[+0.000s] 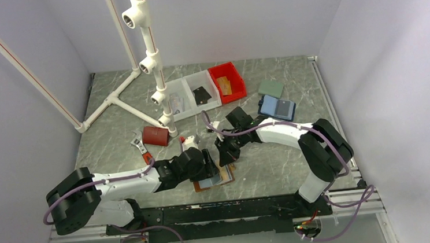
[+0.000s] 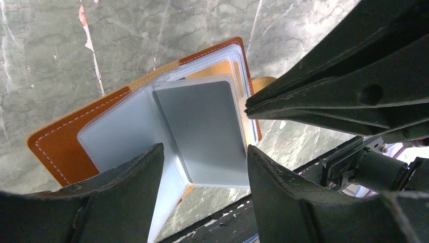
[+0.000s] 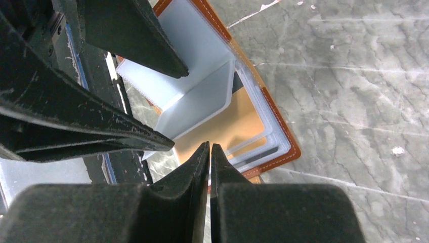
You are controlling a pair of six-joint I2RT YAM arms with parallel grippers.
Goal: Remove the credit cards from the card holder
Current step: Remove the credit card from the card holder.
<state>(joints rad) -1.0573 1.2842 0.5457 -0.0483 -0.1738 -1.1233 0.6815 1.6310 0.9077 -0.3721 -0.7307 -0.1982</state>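
Two claws at holder (image 2: pixel 55 147) | left claw (image 2: pixel 203 150) apart astride sleeve (image 2: pixel 202 116) | right claw (image 3: pixel 210 148) together, holder just ahead | risk: I pinch sleeve, holder lifts.

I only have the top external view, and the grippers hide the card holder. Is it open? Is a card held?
Observer: The left wrist view shows the card holder lying open, one pale grey leaf standing up from it.
Operator: Left gripper gripping it?
Observer: No, the left gripper is open, straddling the leaf.
Operator: And the right?
Observer: The right gripper is shut above the tan panel, nothing visible between its tips.
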